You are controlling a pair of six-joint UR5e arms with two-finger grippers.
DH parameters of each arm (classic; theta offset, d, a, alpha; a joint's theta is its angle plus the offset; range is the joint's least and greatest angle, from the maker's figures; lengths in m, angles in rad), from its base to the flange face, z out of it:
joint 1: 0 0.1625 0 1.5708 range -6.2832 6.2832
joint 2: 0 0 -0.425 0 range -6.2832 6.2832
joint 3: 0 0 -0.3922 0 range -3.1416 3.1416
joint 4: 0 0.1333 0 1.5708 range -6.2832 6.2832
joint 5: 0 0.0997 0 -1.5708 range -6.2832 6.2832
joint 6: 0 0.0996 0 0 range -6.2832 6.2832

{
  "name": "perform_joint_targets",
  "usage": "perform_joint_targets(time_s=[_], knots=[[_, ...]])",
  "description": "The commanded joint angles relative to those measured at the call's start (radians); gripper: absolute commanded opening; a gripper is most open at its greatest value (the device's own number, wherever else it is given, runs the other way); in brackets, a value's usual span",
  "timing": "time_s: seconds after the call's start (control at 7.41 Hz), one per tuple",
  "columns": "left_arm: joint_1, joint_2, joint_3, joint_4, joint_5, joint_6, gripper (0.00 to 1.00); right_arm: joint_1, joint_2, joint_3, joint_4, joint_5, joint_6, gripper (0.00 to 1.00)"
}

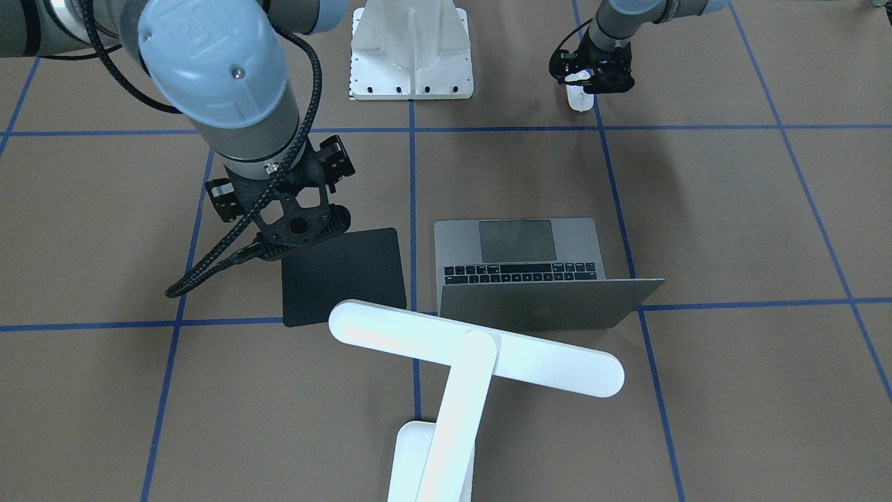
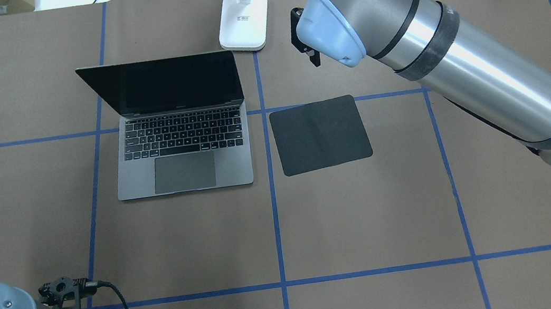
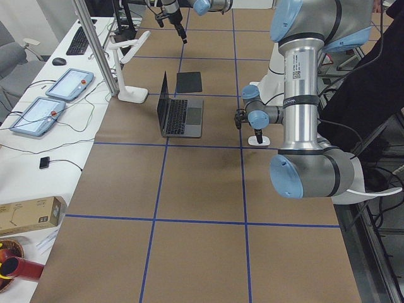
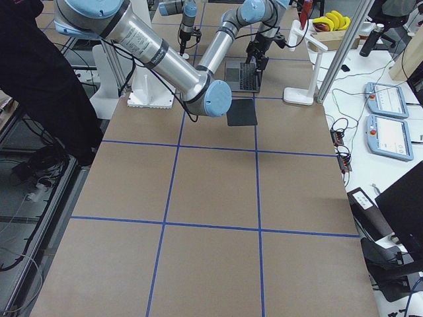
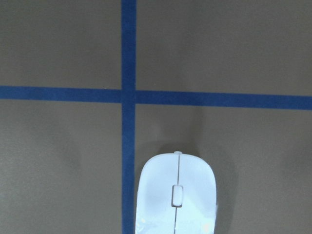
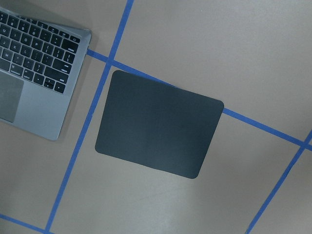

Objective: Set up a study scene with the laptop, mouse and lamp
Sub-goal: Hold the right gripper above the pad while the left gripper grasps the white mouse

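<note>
Mouse [image 5: 176, 195], glossy white oval, beneath left claw [image 1: 591, 80]; spread of left claw indiscernible; right claw [image 1: 289, 237] open.

The small white glossy oval mouse [image 5: 176, 195] was cut off by the left wrist view's bottom edge; front-facing, the black left end effector [image 1: 584, 82] hid part of it, jaws too small to read. The black right end effector [image 1: 300, 230] had its grip open. The large white desk lamp [image 1: 474, 355] lost its base end to the bottom edge. The thin space-grey laptop [image 6: 41, 109] was cropped at the right wrist view's left edge.
</note>
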Motion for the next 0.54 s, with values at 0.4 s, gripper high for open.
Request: perform_joint_targets(time_s=[0.4], knots=[[0.001,-0.003,0.035,-0.001,-0.029,0.078,0.92,0.0,-0.005,0.008,0.0,-0.002,-0.002,1.0]])
